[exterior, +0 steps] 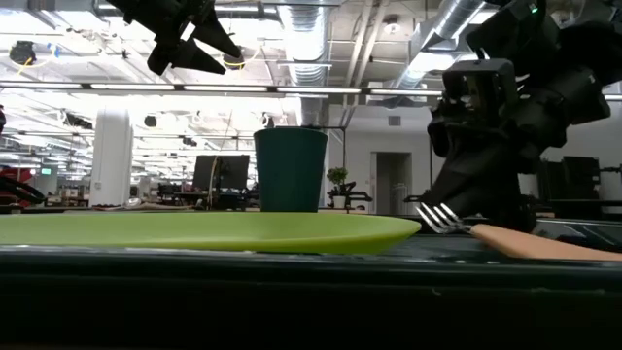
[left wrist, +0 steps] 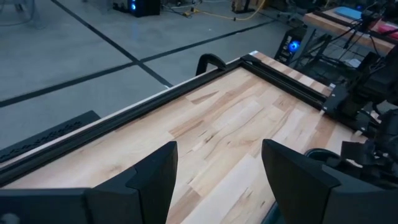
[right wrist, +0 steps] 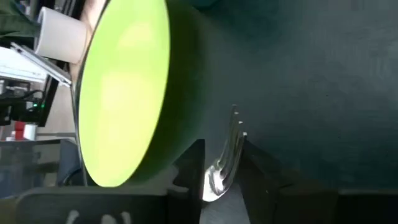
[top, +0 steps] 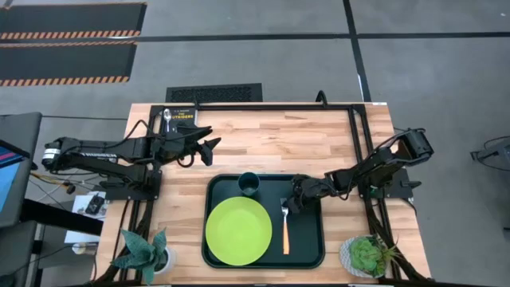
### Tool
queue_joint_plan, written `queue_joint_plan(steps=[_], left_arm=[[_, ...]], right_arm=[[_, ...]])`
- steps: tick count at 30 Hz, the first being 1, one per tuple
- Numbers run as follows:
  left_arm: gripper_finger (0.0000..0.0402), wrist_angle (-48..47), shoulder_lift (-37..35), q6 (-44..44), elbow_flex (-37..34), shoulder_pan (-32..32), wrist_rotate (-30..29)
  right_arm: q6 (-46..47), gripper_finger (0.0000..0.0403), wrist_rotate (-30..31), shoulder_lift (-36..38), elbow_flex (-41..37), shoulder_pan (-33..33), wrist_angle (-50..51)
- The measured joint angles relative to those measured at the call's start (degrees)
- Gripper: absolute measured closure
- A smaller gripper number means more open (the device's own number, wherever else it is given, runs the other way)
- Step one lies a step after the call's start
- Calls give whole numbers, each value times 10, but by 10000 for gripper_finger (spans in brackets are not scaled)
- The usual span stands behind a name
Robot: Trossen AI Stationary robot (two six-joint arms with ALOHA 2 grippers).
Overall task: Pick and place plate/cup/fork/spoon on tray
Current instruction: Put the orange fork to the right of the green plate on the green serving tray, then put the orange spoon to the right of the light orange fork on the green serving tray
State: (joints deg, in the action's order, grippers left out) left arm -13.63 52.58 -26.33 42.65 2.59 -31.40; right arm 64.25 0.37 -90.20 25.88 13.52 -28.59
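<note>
So, progress check from my side. Nearest to the low camera is the tray (top: pixel 309 239), sitting bottom centre of the high view. On it the lime-green plate (top: pixel 238 231) fills the left half and lies flat. Just right of the plate, not touching it as far as I can tell, is the fork (top: pixel 285 225), orange handle pointing to the bottom of the frame and tines up toward my right gripper (top: pixel 292 204).

That gripper is right over the tine end. In the right wrist view the tines sit between my two fingers with a gap on either side, so I'd call it released, or at least not clamped.

Behind the plate, at the tray's top edge in the high view, the teal cup (top: pixel 249 184) stands upright.

Farthest back, my left gripper (top: pixel 209 148) hangs over bare wood in the upper left part of the table, fingers spread, holding nothing.

So my guess: plate, cup and fork are done. The spoon is what's left, and I can spot it in the high view. It shows on the book at the back left of the table.
</note>
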Motion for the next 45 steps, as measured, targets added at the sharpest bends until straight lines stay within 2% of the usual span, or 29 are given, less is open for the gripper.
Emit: queue_joint_plan(steps=[8,13,20,26,32,37,41,45], left_arm=[[178,-15,0,-1,0,0,-17],[178,-25,0,-9,0,0,-38],[178,-26,0,-9,0,0,-38],[178,-28,0,-9,0,0,-39],[178,-55,0,-12,0,0,-40],[178,-74,0,-14,0,3,-51],[178,-107,0,-36,0,22,-79],[178,-185,4,-75,0,72,-83]], right_arm=[[2,237,0,34,0,0,34],[3,221,-1,60,0,0,84],[2,224,-3,88,1,0,116],[0,227,-4,85,1,4,124],[7,227,-4,73,1,3,190],[-9,227,-4,87,19,3,205],[-35,227,-4,107,44,2,233],[-48,227,-4,131,75,2,259]])
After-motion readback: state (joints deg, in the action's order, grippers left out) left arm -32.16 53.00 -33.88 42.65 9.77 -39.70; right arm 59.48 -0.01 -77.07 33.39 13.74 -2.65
